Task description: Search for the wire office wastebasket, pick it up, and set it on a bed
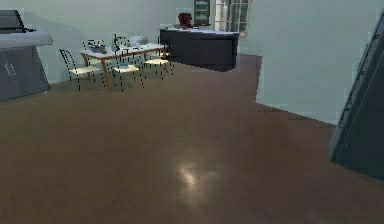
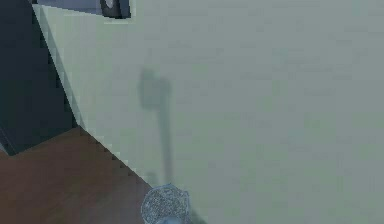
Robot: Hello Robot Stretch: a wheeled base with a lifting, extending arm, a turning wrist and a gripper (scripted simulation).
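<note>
The base stands on the brown floor (image 1: 190,150), its front turned across the open room, looking somewhat down. The side on which its arm reaches faces a pale wall (image 2: 260,100) near by, where wall meets floor.

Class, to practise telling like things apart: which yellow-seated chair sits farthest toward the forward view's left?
The left chair, at the table's end nearest the grey cabinet; the middle chair and right chair stand along the table's near side.
</note>
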